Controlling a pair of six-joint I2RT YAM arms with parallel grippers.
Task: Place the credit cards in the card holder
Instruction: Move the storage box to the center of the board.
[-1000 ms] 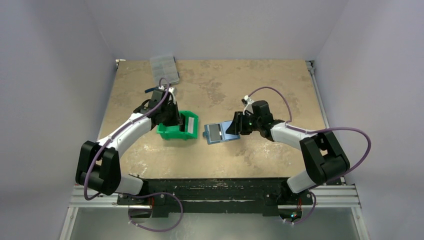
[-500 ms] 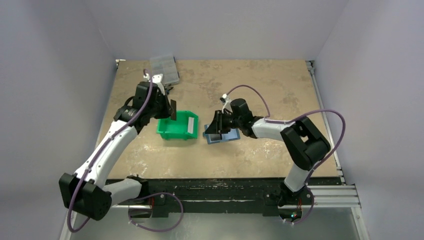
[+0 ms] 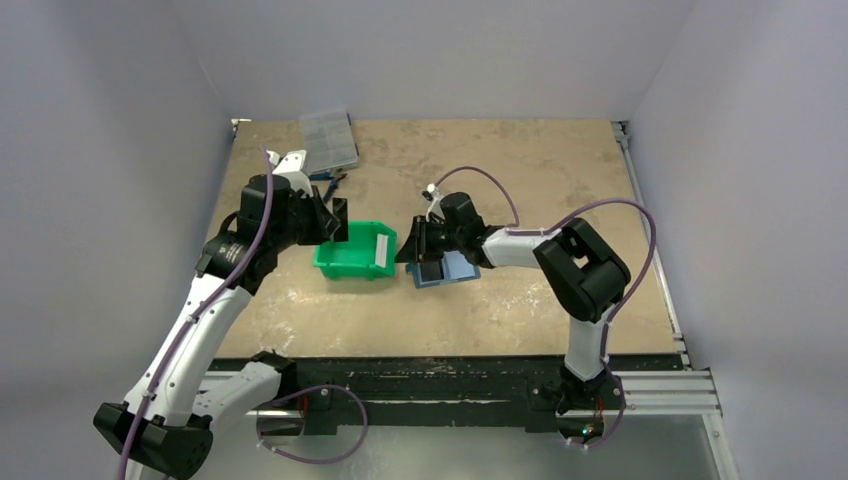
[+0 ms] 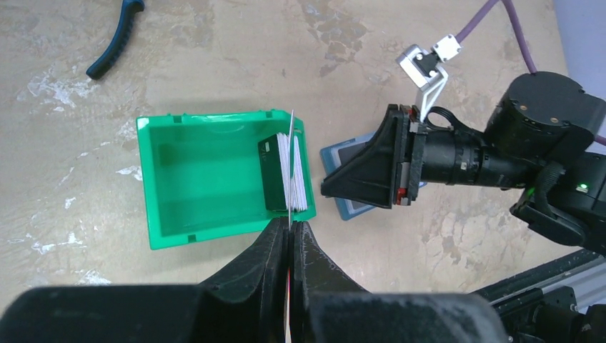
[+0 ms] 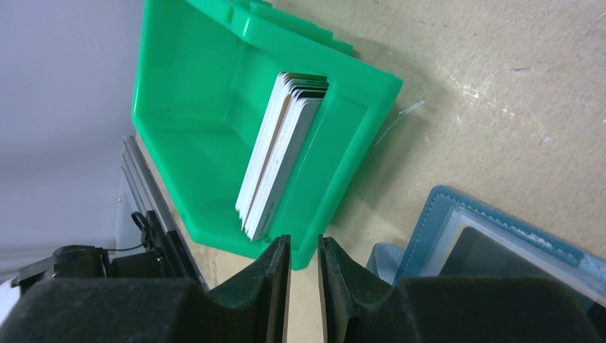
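The teal-blue card holder [image 3: 457, 271] lies open on the table, right of the green tray [image 3: 350, 268]. A stack of pale credit cards [image 3: 383, 248] stands on edge against the tray's right wall; it also shows in the left wrist view [image 4: 299, 171] and the right wrist view [image 5: 282, 157]. My left gripper [image 3: 340, 222] is shut on one thin card [image 4: 291, 143], seen edge-on above the tray. My right gripper [image 3: 412, 245] hangs over the holder's left edge [image 5: 500, 236], next to the tray. Its jaws are almost together with a narrow gap and nothing in it.
A clear compartment box [image 3: 328, 138] sits at the back left. A blue-handled tool [image 4: 114, 43] lies on the table behind the tray. The table's front edge and rail run along the bottom of the top view.
My left arm has risen and pulled back from inside the tray, holding a card. My right gripper has moved left across the card holder to its edge by the tray.
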